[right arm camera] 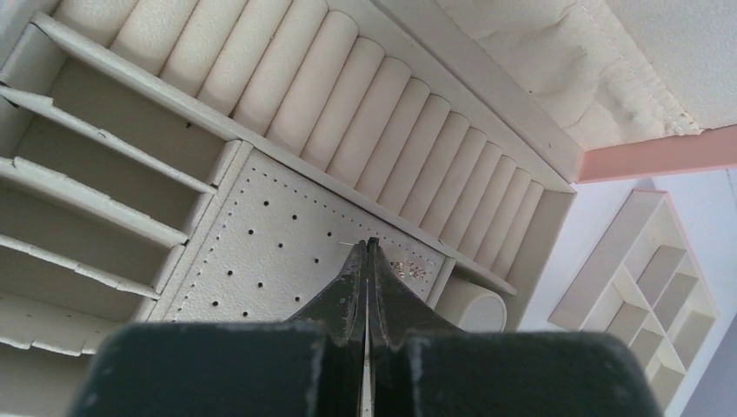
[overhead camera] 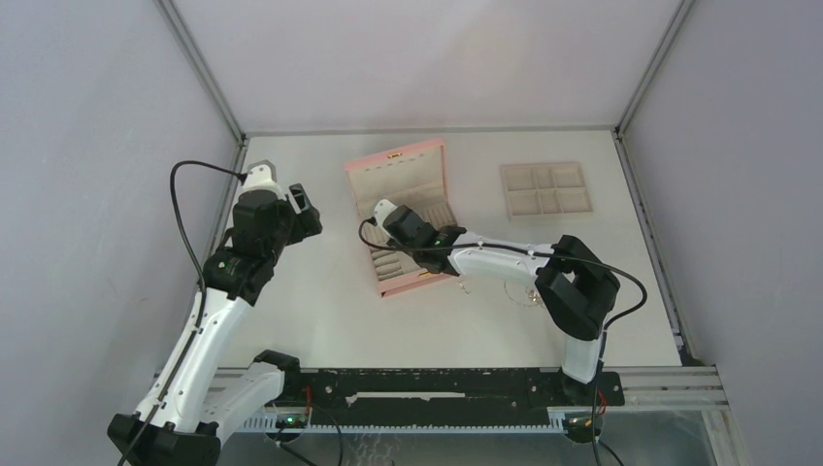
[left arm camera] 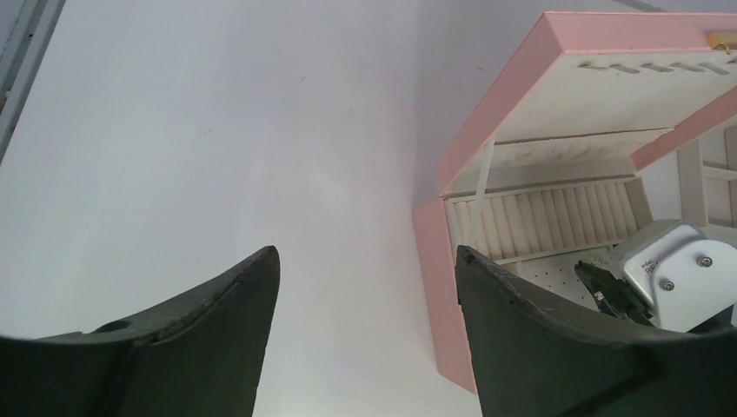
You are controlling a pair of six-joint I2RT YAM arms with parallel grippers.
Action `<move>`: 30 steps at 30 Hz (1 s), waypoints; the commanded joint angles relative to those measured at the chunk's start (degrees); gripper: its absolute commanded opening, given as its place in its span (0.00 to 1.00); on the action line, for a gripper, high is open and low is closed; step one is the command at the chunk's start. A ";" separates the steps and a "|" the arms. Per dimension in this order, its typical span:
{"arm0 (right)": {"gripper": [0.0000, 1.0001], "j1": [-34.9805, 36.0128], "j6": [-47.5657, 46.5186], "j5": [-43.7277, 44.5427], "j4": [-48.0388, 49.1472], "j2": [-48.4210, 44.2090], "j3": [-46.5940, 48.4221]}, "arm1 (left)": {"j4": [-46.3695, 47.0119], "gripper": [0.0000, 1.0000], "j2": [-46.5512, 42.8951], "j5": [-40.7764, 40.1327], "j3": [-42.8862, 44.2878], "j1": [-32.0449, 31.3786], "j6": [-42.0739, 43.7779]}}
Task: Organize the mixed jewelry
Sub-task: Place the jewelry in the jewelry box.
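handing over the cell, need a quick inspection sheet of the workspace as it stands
surface: white table, matte
job's things: thin gold chain loop and small gold piece on the table by the right arm; tiny glinting bits on a perforated beige panel
clutter: open pink box with beige lining; flat beige compartment tray, apart
grippers: left gripper open beside the box; right gripper shut over that panel
cables: black left-arm cable; black right-arm cable
surroundings: grey walls, metal frame posts

Right arm (overhead camera: 495, 257) hides pink box's (overhead camera: 398, 175) middle. Jewelry (overhead camera: 527, 295) right of box too small to identify. Thin sliver (right arm camera: 348, 244) at right gripper (right arm camera: 367, 247) tips, inside box: can't tell if gripped.
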 commanded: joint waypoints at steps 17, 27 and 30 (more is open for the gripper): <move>0.00 0.94 1.09 1.01 1.41 0.38 2.07 | 1.59 0.78 0.23 -1.06 0.03 0.52 0.04; 0.00 1.20 0.35 0.64 2.03 0.17 2.08 | 1.49 0.78 -0.20 -1.18 -0.07 0.66 0.03; 0.00 1.26 0.26 0.47 2.11 0.06 2.19 | 1.41 0.78 -0.22 -1.25 -0.12 0.64 0.04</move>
